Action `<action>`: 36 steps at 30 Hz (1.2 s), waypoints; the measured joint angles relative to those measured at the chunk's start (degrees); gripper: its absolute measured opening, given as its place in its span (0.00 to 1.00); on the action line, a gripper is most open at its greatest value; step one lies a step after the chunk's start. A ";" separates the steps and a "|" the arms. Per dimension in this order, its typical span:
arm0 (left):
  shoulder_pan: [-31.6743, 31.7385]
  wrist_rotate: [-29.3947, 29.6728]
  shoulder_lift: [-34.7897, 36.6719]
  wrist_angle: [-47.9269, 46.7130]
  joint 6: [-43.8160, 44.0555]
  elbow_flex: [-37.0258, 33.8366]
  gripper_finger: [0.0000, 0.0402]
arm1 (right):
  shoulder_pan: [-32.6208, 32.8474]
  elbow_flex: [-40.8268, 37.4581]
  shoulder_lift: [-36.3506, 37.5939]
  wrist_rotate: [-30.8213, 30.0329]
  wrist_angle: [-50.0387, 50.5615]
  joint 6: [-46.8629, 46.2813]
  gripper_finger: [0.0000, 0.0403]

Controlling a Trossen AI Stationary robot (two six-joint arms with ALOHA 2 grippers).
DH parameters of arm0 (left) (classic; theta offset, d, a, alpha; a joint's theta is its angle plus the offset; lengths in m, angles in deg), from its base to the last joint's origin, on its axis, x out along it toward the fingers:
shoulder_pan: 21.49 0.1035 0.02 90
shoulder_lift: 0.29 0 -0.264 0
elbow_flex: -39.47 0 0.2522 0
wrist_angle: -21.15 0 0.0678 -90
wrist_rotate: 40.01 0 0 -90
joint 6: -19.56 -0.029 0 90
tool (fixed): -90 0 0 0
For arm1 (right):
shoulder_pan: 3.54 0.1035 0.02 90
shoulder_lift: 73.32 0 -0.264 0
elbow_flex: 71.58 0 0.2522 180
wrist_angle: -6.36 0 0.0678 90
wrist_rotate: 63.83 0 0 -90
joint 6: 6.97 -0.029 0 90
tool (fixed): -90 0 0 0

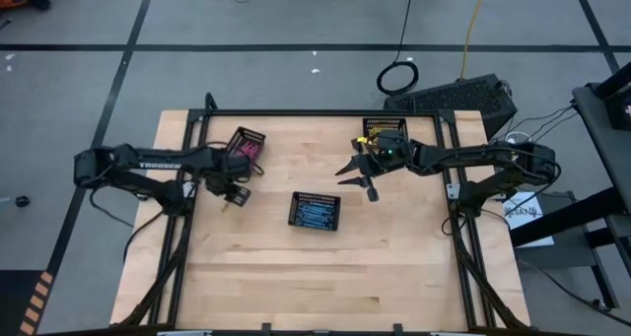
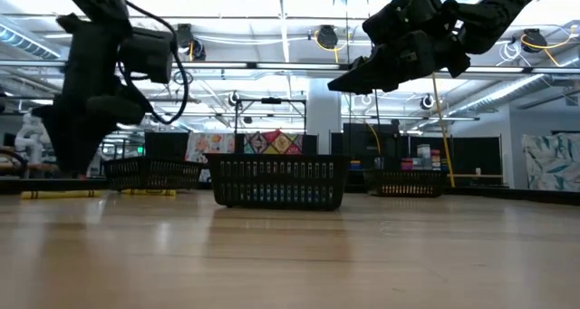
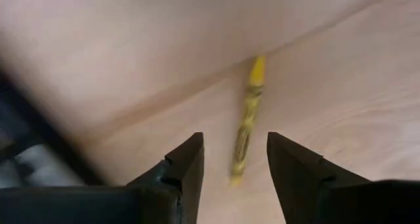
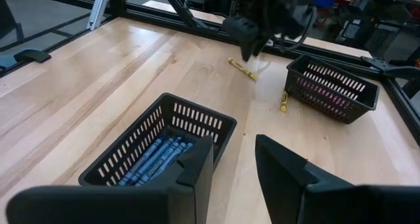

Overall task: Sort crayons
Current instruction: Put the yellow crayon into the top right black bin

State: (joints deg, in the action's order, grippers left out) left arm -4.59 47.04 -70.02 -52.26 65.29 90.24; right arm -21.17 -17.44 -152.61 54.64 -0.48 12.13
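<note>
The yellow crayon (image 3: pixel 246 122) lies flat on the counter (image 1: pixel 394 267) between the parted, empty jaws of the left gripper (image 3: pixel 234 159). It should be gripped mid-length. The right gripper (image 4: pixel 233 159), half-open and empty, is parked near the blue-crayon tray (image 4: pixel 157 145).

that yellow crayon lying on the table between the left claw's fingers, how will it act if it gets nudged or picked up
The yellow crayon looks like a thin round stick lying flat on bare wood, so a sideways nudge would probably roll it. It is straight, so likely stiff, though thin enough to snap under a hard squeeze. It seems light; the open left claw straddles it.
</note>
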 joint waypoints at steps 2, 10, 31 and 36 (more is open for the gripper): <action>-1.65 -0.46 -0.07 5.36 0.99 -1.87 0.37 | 0.00 0.00 0.00 0.01 -0.04 0.01 0.25; -5.13 0.68 -1.02 14.04 6.18 -7.52 0.28 | 0.00 0.00 0.00 0.04 -0.11 -0.66 0.25; -18.25 14.83 5.33 36.91 3.22 -5.40 0.02 | 0.18 0.00 -6.74 3.08 -2.07 -8.89 0.25; -22.35 22.81 5.34 68.68 -19.37 -5.18 0.02 | 0.47 0.66 -11.49 2.86 -14.93 -17.47 0.27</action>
State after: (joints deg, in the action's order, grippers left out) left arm -26.94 69.85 -64.68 16.42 45.92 85.06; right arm -20.70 -16.78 -164.09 57.51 -15.41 -5.34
